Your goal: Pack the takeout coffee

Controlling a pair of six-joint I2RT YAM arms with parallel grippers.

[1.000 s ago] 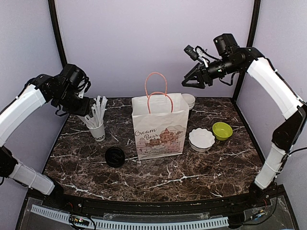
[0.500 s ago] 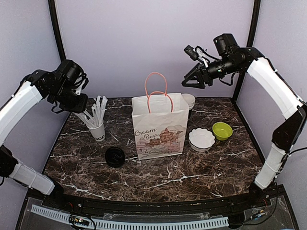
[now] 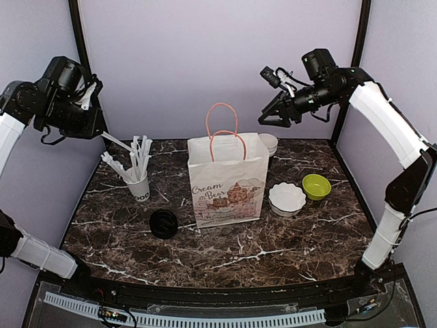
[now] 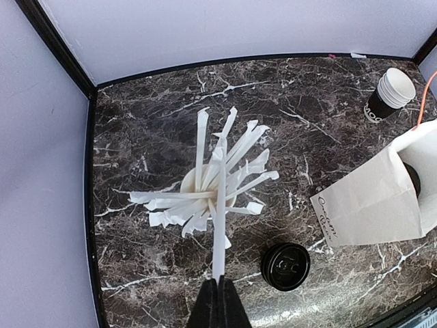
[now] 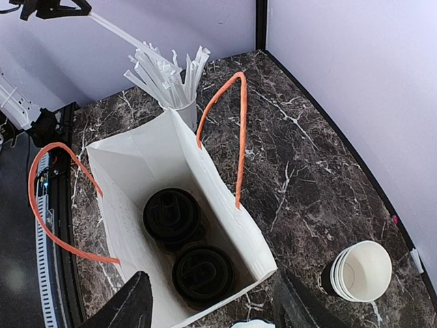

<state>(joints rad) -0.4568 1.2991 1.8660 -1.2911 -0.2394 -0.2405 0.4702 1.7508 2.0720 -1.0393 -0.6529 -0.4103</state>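
White paper bag with orange handles [image 3: 227, 181] stands mid dark marble tabletop [image 3: 273, 249]. Inside it, two black lidded paper coffee cups [image 5: 171, 215] [image 5: 203, 272] side by side. Third lidded coffee cup [image 3: 164, 223] on tabletop, just front-left of bag. White cup of white sticks [image 3: 138, 186] left of bag, behind that cup. Stack of lidless black cups [image 3: 268, 143] behind bag's right corner. White scalloped bowl [image 3: 287, 198] right of bag; green bowl [image 3: 316, 186] just right of it, slightly behind. One white stick [image 3: 117, 142] pinched in left claw [image 3: 101, 132], up-left of the stick cup.

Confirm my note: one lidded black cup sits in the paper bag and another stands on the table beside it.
Wrong on the count. The right wrist view looks into the paper bag and shows two lidded black cups in it, a first cup and a second cup. A third lidded cup does stand on the table beside it.
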